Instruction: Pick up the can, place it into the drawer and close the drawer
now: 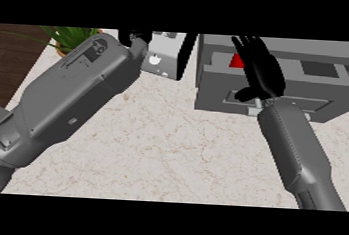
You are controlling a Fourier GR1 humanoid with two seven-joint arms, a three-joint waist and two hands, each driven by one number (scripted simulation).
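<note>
The grey drawer unit (333, 100) stands at the counter's back right. In its open top a red can (237, 61) shows as a small patch, mostly hidden behind my right hand (260, 74). That hand hangs over the drawer with straight fingers pointing away from me and holds nothing. My left forearm crosses the left of the view. Only a bit of my left hand (134, 36) shows at the top edge, next to a white box, and its pose is unclear.
A white and grey box (164, 56) stands at the back, just left of the drawer unit. A potted plant (67, 36) sits at the back left corner. The marble counter (168, 149) spreads in front; dark floor lies beyond its left edge.
</note>
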